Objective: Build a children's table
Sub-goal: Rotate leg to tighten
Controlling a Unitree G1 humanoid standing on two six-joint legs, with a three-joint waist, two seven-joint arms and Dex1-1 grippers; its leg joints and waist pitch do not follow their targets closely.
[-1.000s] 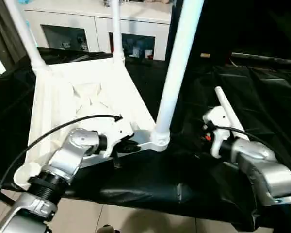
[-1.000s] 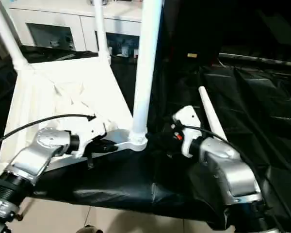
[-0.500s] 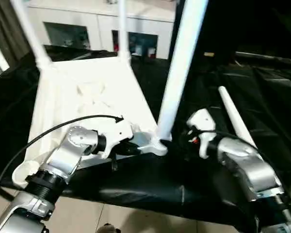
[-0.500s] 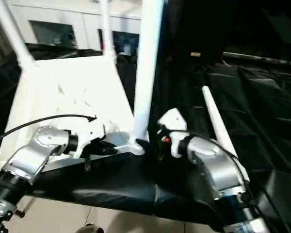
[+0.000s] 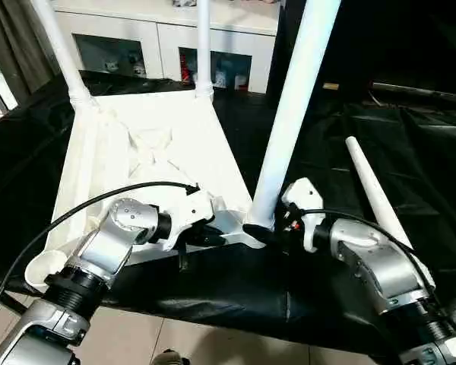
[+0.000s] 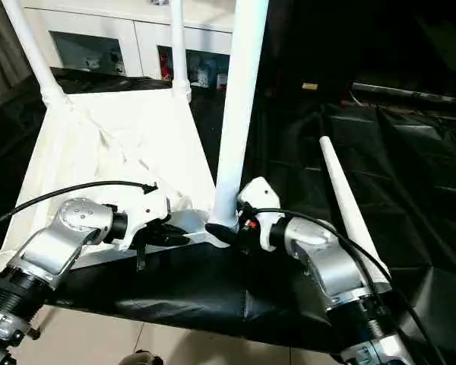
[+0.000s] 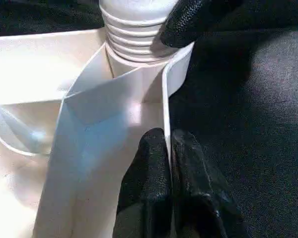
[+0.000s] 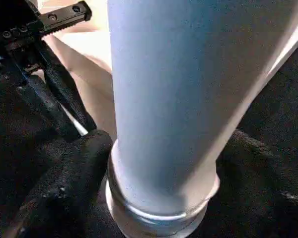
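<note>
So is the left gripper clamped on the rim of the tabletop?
Yes, in the left wrist view the left gripper has its two fingers pinched either side of the tabletop rim.

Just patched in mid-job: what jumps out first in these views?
The upside-down white table top on the black sheet, with three legs standing up from its corners, the near leg largest in view. Both grippers meet at that leg's base: the left gripper is shut on the top's rim beside the socket, and the right gripper is closing around the leg's ribbed foot. A fourth leg lies loose on the sheet by the right arm.
</note>
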